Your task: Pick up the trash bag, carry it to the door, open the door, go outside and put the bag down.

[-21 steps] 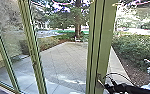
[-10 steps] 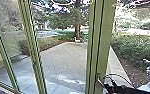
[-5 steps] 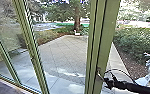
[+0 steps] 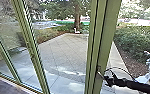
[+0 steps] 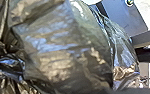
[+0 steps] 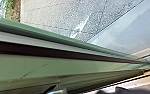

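One trash bag [image 5: 58, 50] and one thick trunk [image 4: 77, 20] show.

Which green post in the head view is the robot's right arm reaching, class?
The widest post, right of the picture's middle: the right arm meets it low down, while the slimmer posts stand away to its left.

Dark, shiny trash bag [image 5: 66, 47], crumpled and bulging; glass door [image 4: 104, 42] upright, green-framed.

pale paving [image 4: 63, 53] spreads out in slabs, bright patches of light [image 4: 74, 87] across it. nearer, at the left, is a stretch of dark floor [image 4: 3, 86].
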